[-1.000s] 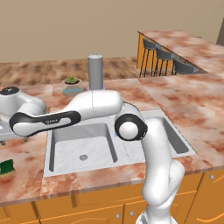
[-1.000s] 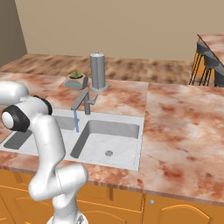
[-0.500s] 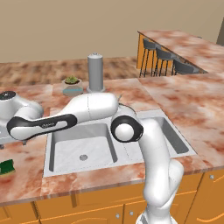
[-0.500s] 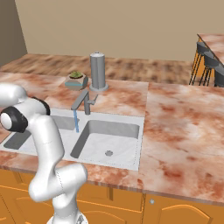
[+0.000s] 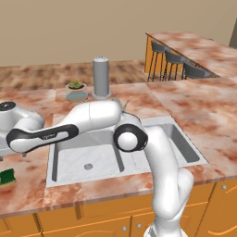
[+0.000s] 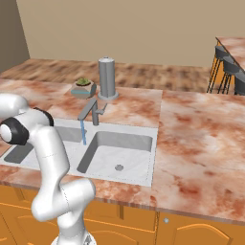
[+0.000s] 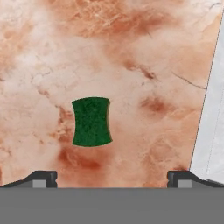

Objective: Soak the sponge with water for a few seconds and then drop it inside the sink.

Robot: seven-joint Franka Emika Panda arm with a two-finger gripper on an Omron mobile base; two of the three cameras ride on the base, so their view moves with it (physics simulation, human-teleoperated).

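the sponge (image 7: 91, 121) lies flat on the marbled counter (image 7: 131, 52), dark green face up, and nothing touches it. in my hand view it sits a little left of centre, above and between my two finger tips, which stand wide apart at the bottom edge, so my gripper (image 7: 112, 177) is open and holds nothing. the pale rim of the sink (image 7: 211, 131) runs down the right side of that view, apart from the sponge. in the left base view the sponge (image 5: 7, 177) shows at the far left edge on the counter (image 5: 28, 176), left of the sink's (image 5: 51, 162) left bowl and below my hand.

my arm reaches from the base across the front of the sink and out to the left, with the wrist over the counter past the sink's left rim. the fingers themselves are hard to make out in the left base view.

in the right base view the water (image 6: 83, 131) falls as a thin light-blue stream from the grey faucet (image 6: 91, 110) toward the left bowl of the sink (image 6: 143, 179). each bowl has a round drain.

behind the faucet stands a tall grey cylinder (image 6: 107, 76), and just left of it a small potted plant (image 6: 83, 88). dark bar stools (image 5: 173, 62) stand at the far counter on the right.
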